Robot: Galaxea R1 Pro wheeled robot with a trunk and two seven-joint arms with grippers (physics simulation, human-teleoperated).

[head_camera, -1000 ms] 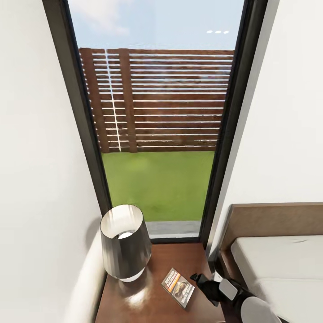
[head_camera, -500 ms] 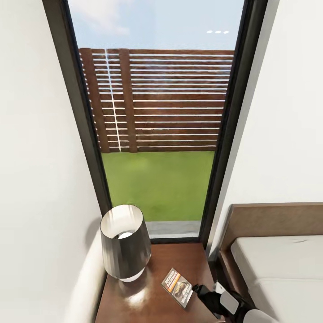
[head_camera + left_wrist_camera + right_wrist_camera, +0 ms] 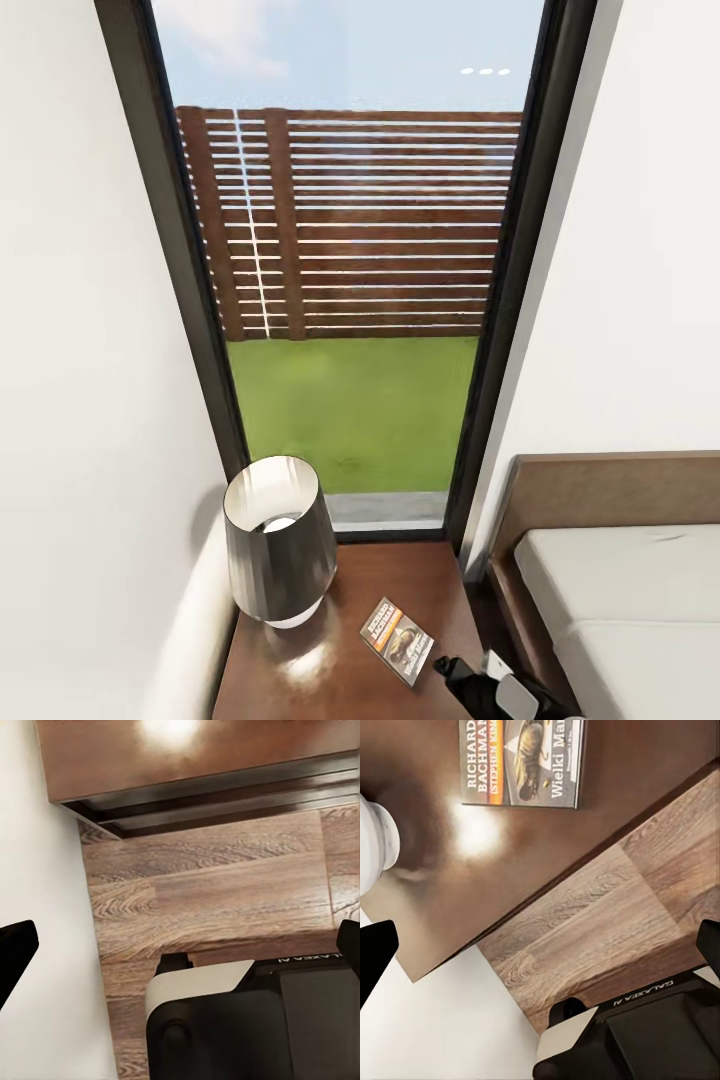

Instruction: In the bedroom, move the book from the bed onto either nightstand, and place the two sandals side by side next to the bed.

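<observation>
One book (image 3: 397, 640), one lamp (image 3: 279, 541), one nightstand (image 3: 330, 670), one bed (image 3: 610, 590), seemingly one window (image 3: 350, 270).

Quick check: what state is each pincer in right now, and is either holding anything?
Left pincer: open, empty, above the wood floor.
Right pincer: open, empty; the book lies free on the nightstand.

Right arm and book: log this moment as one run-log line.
book: flat on nightstand, beside lamp | right gripper: open, empty, off the book's near corner | bed: no book | sandals: pending
</observation>
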